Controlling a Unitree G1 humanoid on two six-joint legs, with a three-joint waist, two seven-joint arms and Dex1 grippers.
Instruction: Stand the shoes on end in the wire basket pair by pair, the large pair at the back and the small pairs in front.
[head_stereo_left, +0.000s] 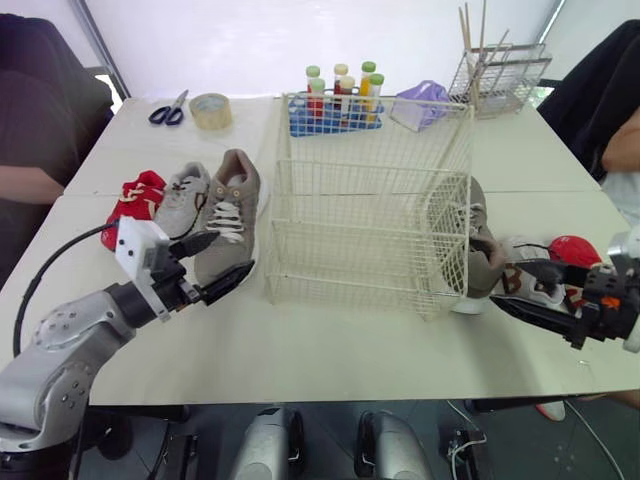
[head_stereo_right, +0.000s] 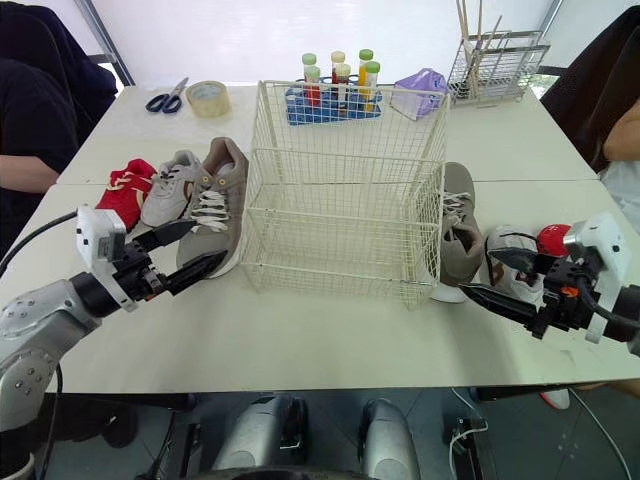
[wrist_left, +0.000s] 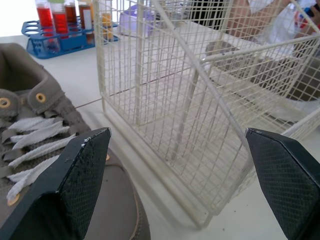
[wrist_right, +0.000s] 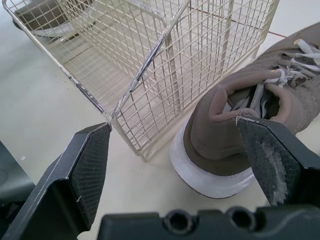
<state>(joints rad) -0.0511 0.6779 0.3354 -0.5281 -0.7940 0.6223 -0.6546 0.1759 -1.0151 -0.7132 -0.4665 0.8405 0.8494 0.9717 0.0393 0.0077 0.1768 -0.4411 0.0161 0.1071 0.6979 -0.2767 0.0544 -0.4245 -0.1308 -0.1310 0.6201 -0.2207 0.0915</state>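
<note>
The cream wire basket (head_stereo_left: 370, 200) stands mid-table with nothing inside. Left of it lie a large taupe shoe (head_stereo_left: 232, 210), a small grey shoe (head_stereo_left: 182, 198) and a small red shoe (head_stereo_left: 135, 200). My left gripper (head_stereo_left: 232, 254) is open, hovering over the taupe shoe's toe (wrist_left: 115, 210) near the basket's front left corner. On the basket's right side lie the other taupe shoe (head_stereo_left: 478, 245), a small grey shoe (head_stereo_left: 530, 270) and a red shoe (head_stereo_left: 572, 250). My right gripper (head_stereo_left: 503, 285) is open, its fingers pointing at that taupe shoe's heel (wrist_right: 225, 145).
At the back stand a blue rack of test tubes (head_stereo_left: 335, 100), a tape roll (head_stereo_left: 210, 110), scissors (head_stereo_left: 170, 110), a purple bag (head_stereo_left: 422, 100) and a wire rack with sticks (head_stereo_left: 500, 75). People sit at the table's left (head_stereo_left: 40, 130) and right (head_stereo_left: 605, 110) edges.
</note>
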